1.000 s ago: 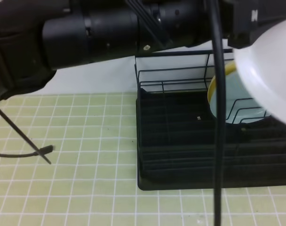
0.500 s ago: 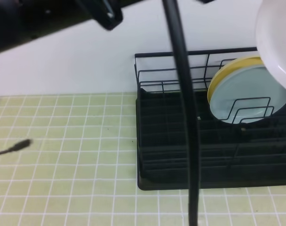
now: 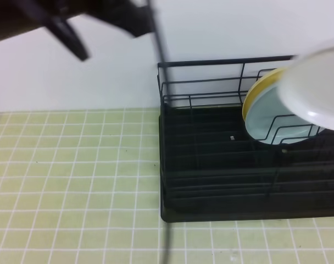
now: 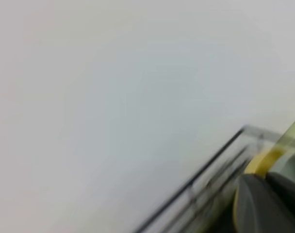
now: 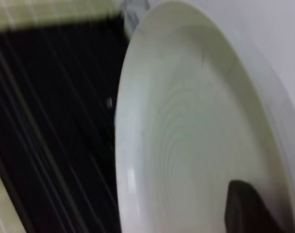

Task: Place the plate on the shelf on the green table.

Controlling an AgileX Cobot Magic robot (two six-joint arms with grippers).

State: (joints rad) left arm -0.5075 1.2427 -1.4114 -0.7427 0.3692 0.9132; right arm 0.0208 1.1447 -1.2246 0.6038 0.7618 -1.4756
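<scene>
The white plate (image 3: 316, 88) hangs in the air, tilted, over the right end of the black wire shelf (image 3: 211, 165), in front of its back rail. In the right wrist view the plate (image 5: 196, 121) fills the middle and right of the frame, and one dark fingertip (image 5: 243, 206) of my right gripper presses on its lower face; the ribbed tray base (image 5: 50, 126) lies below it. My left arm (image 3: 73, 22) is a dark blur at the top left, far from the plate. The left wrist view shows mostly white wall, and a dark finger (image 4: 264, 204) at the lower right.
A pale blue-green plate (image 3: 265, 118) and a yellow plate (image 3: 259, 88) stand upright in the shelf's right dividers, right behind the white plate. A black cable (image 3: 162, 137) hangs down the middle. The green table (image 3: 73, 181) spreads left of the shelf.
My left arm has swung up and left, uncovering the shelf, and its cable moved left. The white plate rose, then came down, tilted over the shelf's right end.
</scene>
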